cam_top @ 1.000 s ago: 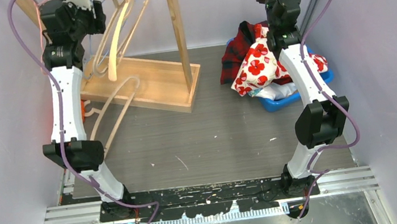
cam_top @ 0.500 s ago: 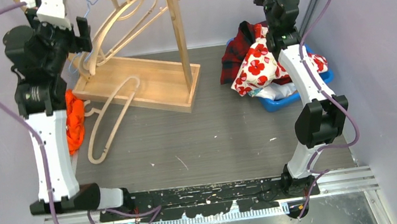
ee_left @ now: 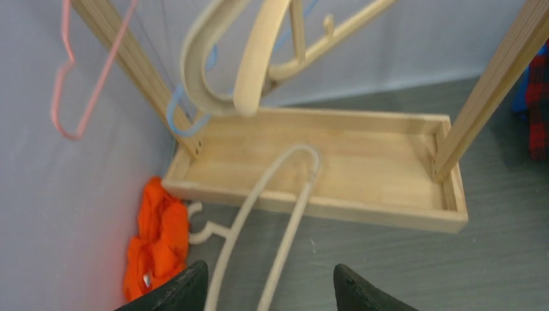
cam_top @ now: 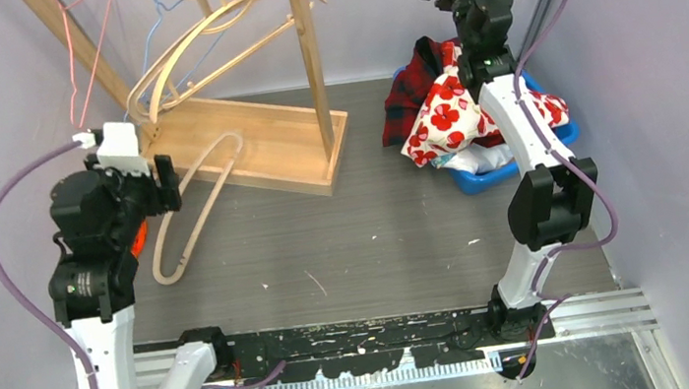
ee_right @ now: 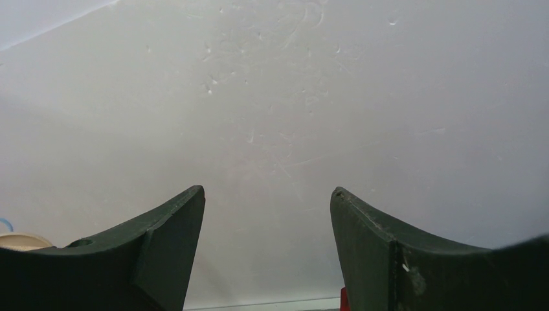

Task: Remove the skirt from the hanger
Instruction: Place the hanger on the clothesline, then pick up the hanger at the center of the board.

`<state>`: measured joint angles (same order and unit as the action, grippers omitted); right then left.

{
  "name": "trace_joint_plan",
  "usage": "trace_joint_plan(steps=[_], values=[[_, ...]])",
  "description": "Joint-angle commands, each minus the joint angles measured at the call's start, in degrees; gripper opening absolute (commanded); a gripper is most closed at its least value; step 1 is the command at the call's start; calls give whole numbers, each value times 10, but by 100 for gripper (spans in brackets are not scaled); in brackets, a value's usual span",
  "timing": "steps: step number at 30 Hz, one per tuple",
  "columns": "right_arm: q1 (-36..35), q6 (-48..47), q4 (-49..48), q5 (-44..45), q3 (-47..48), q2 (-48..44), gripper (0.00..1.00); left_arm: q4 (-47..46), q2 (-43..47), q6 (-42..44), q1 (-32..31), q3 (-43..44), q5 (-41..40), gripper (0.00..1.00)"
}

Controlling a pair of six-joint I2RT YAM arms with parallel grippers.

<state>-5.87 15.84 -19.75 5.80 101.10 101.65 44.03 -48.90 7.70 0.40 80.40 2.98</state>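
Skirt [ee_left: 158, 240] lies crumpled and orange on the table by the wall at 9 o'clock, just beside the hanger [ee_left: 245, 220] and off it. The left gripper [ee_left: 270, 278], wide and empty, has dropped back from the rack [ee_left: 362, 168] toward 8 o'clock, its forearm upright. The right gripper [ee_right: 265, 253], also wide and empty, stays high at 1 o'clock, facing the wall.

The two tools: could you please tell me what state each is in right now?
Left tool: open, holding nothing.
Right tool: open, holding nothing.
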Motion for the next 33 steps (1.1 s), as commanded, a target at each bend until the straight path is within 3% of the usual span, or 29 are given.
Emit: trace_joint_plan(steps=[1, 5, 9, 18, 23, 30, 33], values=[[2, 14, -43, -8, 17, 7, 75, 30, 18, -46, 10, -74, 1, 69], [14, 29, -51, -12, 12, 16, 75, 24, 25, -73, 38, -133, 50, 69], [35, 50, -58, -19, 6, 21, 74, -9, 24, -109, 109, -193, 138, 69], [71, 68, -60, -28, -10, 23, 73, -100, -57, -149, 144, -264, 183, 68], [99, 89, -56, -35, -12, 30, 72, -158, -183, -120, 183, -231, 216, 67], [141, 103, -67, -41, -29, 39, 72, -167, -367, -82, 295, -128, 329, 60], [148, 102, -71, -40, -41, 38, 72, -150, -401, -57, 318, -90, 333, 60]])
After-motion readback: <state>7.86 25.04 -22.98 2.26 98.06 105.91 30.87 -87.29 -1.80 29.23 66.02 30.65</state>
